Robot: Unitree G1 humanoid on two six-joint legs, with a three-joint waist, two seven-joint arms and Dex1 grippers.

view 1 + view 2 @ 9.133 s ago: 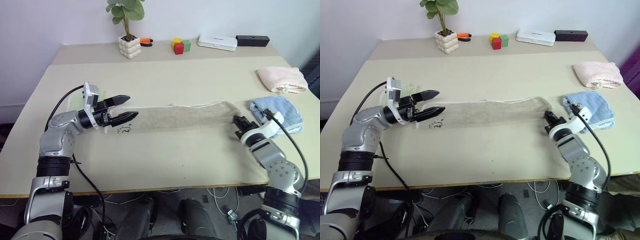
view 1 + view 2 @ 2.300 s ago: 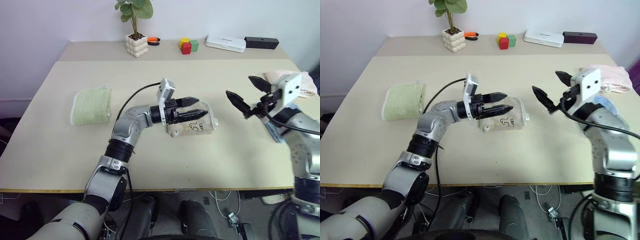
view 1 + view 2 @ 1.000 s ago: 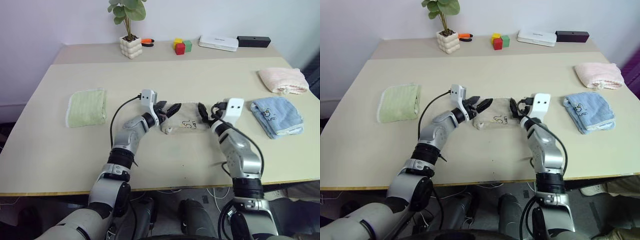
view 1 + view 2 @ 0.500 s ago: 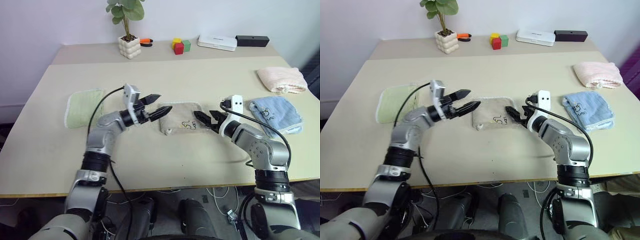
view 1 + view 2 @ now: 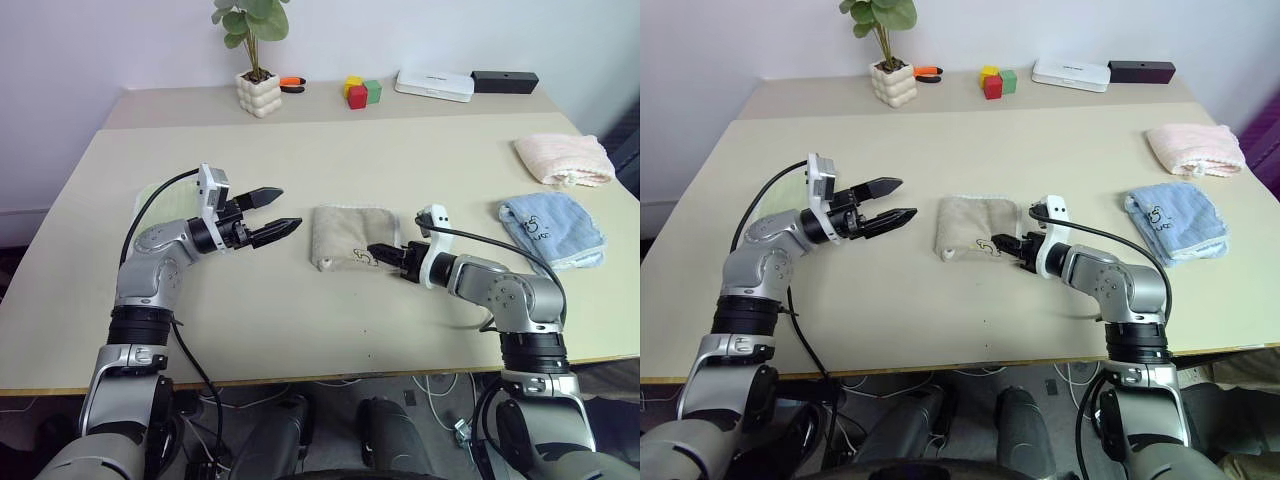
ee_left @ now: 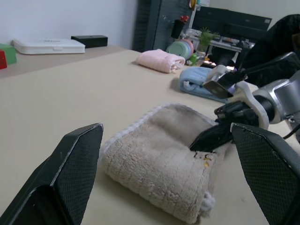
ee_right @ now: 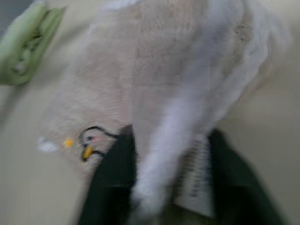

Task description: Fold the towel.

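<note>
The towel (image 5: 345, 232) is a beige-tan folded bundle with whitish trim lying mid-table, a small dark embroidered mark on its near side. My right gripper (image 5: 374, 251) is low at the towel's right edge. In the right wrist view its two black fingers (image 7: 110, 187) are closing on the white-trimmed edge (image 7: 187, 122) beside a white tag. My left gripper (image 5: 290, 207) hovers open and empty to the left of the towel, pointing at it across a gap. The left wrist view looks over the towel (image 6: 159, 159) to the right gripper (image 6: 211, 136) at its far edge.
A light green folded towel (image 5: 780, 205) lies behind my left arm. At the right are a blue towel (image 5: 552, 228) and a pink towel (image 5: 565, 160). A potted plant (image 5: 259, 92), coloured blocks (image 5: 362, 92), a white box (image 5: 434, 86) and a black box (image 5: 505, 80) line the back.
My left gripper has drawn back to the left, away from the towel, staying open. My right gripper has dropped and slid left onto the towel's right edge, and its fingers are closing.
</note>
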